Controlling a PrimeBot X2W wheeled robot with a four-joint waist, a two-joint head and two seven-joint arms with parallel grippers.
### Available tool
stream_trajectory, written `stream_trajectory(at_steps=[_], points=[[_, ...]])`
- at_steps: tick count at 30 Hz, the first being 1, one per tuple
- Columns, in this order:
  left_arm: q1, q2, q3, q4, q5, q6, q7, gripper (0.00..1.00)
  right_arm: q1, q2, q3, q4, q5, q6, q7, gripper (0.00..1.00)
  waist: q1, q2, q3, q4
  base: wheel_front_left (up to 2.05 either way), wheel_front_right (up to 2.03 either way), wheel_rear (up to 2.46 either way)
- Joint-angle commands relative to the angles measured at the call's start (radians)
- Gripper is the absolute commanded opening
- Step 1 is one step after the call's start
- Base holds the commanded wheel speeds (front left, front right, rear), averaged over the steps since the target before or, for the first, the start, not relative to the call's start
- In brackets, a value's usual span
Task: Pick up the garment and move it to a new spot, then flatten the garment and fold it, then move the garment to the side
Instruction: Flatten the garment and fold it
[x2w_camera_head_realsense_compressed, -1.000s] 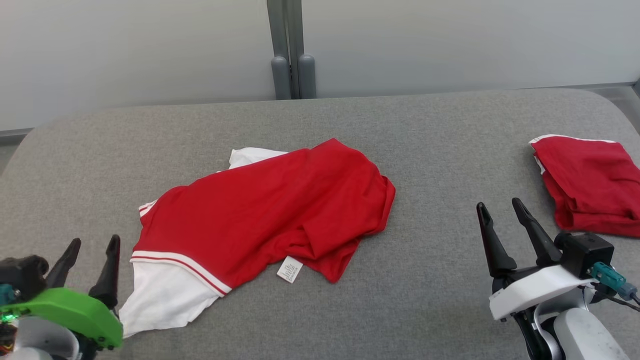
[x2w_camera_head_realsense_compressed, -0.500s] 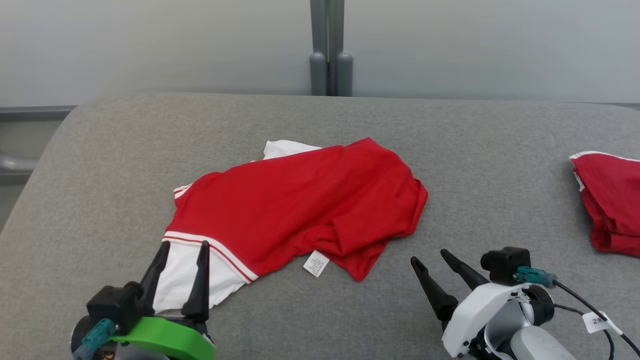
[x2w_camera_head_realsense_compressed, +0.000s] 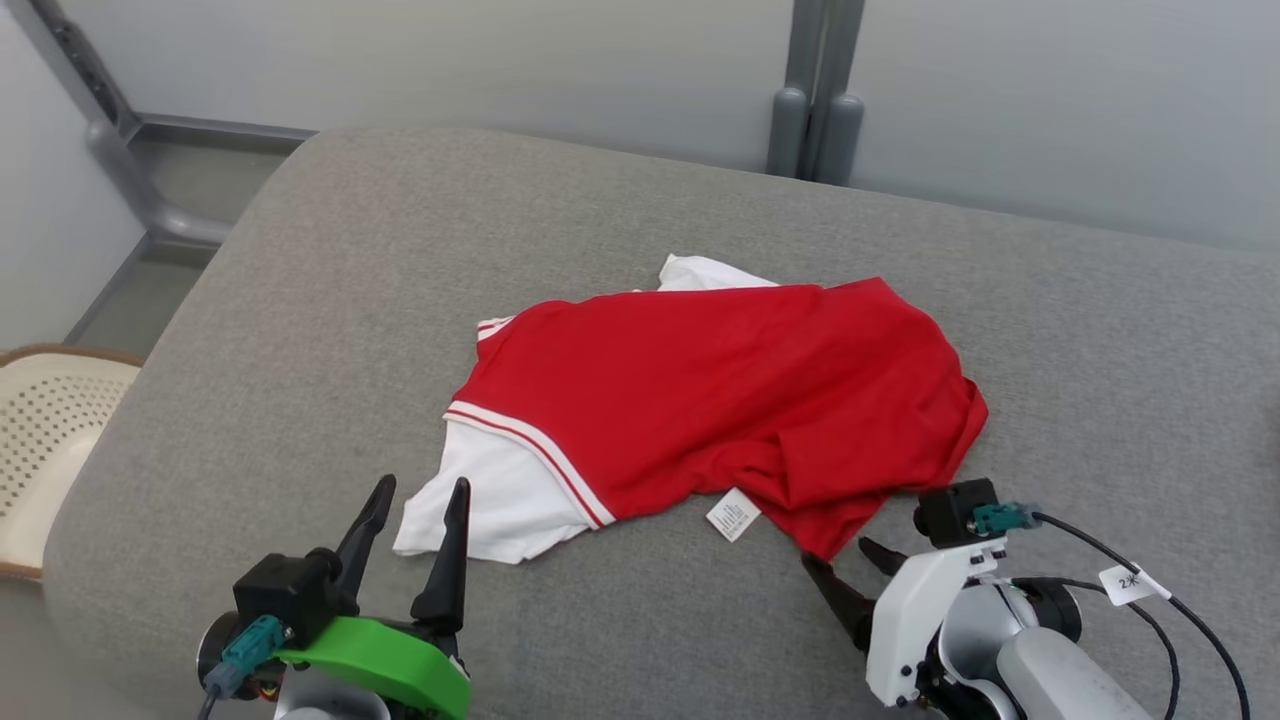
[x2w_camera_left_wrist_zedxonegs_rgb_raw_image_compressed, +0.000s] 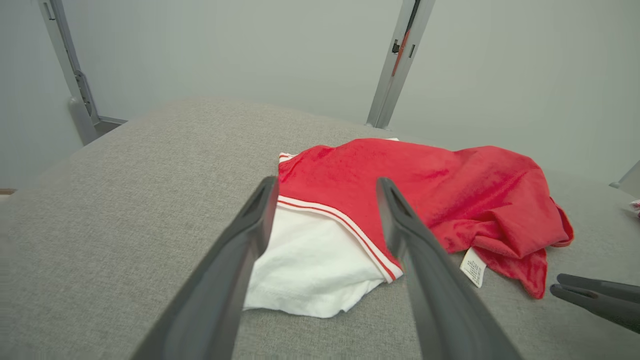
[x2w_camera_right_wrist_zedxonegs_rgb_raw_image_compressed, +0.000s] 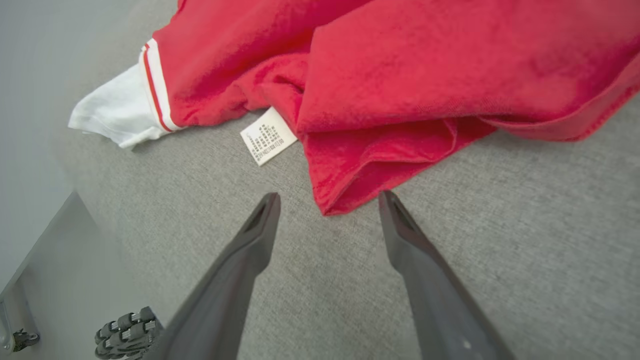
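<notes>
The garment (x2w_camera_head_realsense_compressed: 720, 390) is a red shirt with a white, red-striped sleeve, lying rumpled on the grey padded table (x2w_camera_head_realsense_compressed: 300, 300). A white care label (x2w_camera_head_realsense_compressed: 732, 515) sticks out at its near edge. My left gripper (x2w_camera_head_realsense_compressed: 422, 488) stands open just in front of the white sleeve (x2w_camera_left_wrist_zedxonegs_rgb_raw_image_compressed: 310, 260), fingers apart and empty. My right gripper (x2w_camera_head_realsense_compressed: 838, 555) is open too. In the right wrist view its fingers (x2w_camera_right_wrist_zedxonegs_rgb_raw_image_compressed: 260, 235) frame the garment's nearest red corner (x2w_camera_right_wrist_zedxonegs_rgb_raw_image_compressed: 340, 185), not touching it. The right gripper (x2w_camera_left_wrist_zedxonegs_rgb_raw_image_compressed: 556, 283) also shows in the left wrist view, beside that corner.
A cream perforated basket (x2w_camera_head_realsense_compressed: 40, 440) sits off the table's left edge. A grey post (x2w_camera_head_realsense_compressed: 815, 100) stands against the wall behind the table. The table's rounded left edge (x2w_camera_head_realsense_compressed: 130, 400) drops to the floor. Bare grey padding lies all round the garment.
The head camera has swung left, so the second red cloth at the right has left the picture. Both grippers have closed in on the garment's near edge, still open.
</notes>
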Motion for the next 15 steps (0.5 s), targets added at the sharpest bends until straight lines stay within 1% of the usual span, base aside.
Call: stream_trajectory(at_steps=[1, 7, 8, 9, 11, 12, 15], points=[[-0.023, -0.004, 0.000, 0.008, 0.006, -0.006, -0.003, 1.00, -0.012, 0.004, -0.016, 0.016, -0.012, 0.000, 0.009, 1.00, 0.0000, 0.0000, 0.019, 0.045, 0.00, 0.00, 0.00], [-0.033, -0.017, 0.008, 0.029, 0.010, -0.016, -0.006, 1.00, -0.024, 0.023, -0.050, 0.055, -0.045, 0.000, 0.012, 1.00, 0.0000, 0.0000, 0.040, 0.070, 0.00, 0.00, 0.00], [-0.033, -0.018, 0.008, 0.033, 0.010, -0.017, -0.006, 1.00, -0.024, 0.025, -0.052, 0.060, -0.048, 0.000, 0.015, 0.94, 0.0000, 0.0000, 0.043, 0.071, 0.00, 0.00, 0.00], [-0.034, -0.020, 0.009, 0.036, 0.010, -0.018, -0.007, 1.00, -0.025, 0.028, -0.055, 0.065, -0.053, 0.000, 0.015, 0.76, 0.0000, 0.0000, 0.046, 0.072, 0.00, 0.00, 0.00], [-0.035, -0.021, 0.012, 0.043, 0.011, -0.020, -0.008, 1.00, -0.028, 0.031, -0.055, 0.071, -0.061, 0.000, 0.011, 0.09, 0.0000, 0.0000, 0.049, 0.069, 0.00, 0.00, 0.00], [-0.034, -0.020, 0.014, 0.045, 0.011, -0.021, -0.008, 1.00, -0.029, 0.033, -0.052, 0.069, -0.064, 0.000, 0.005, 0.00, 0.0000, 0.0000, 0.050, 0.065, 0.00, 0.00, 0.00], [-0.031, -0.020, 0.017, 0.047, 0.014, -0.024, -0.009, 1.00, -0.031, 0.028, -0.045, 0.051, -0.067, 0.000, -0.015, 0.00, 0.0000, 0.0000, 0.044, 0.041, 0.00, 0.00, 0.00]])
